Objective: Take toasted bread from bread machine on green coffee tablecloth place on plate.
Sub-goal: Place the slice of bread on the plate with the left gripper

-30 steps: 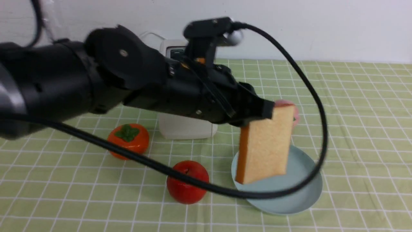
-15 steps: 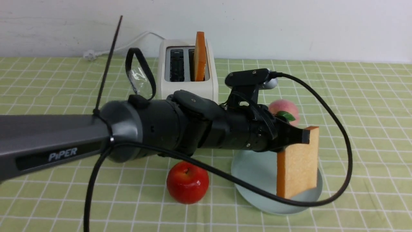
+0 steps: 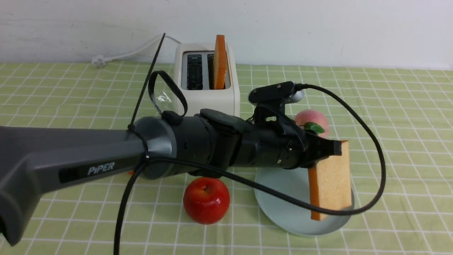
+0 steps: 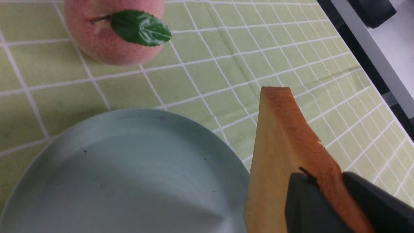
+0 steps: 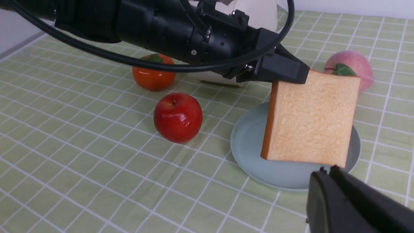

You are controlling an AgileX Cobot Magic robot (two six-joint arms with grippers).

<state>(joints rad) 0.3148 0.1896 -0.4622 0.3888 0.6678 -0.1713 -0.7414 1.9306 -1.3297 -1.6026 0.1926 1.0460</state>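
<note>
Toasted bread [image 3: 329, 180], one slice: you have it hanging on edge, long axis 12 to 6, clamped at its 12 o'clock edge by the left gripper [image 3: 334, 148], its 6 o'clock edge over the 3 o'clock half of the plate [image 3: 283, 191]; right gripper [image 5: 326, 176] closed, empty, standing off.

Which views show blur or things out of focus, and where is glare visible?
Front view: sharp, glare on the red apple. Left wrist view: the left tool and the plate look soft, the peach is crisper. Right wrist view: the right tool is a blurred dark shape; the apple shines.
</note>
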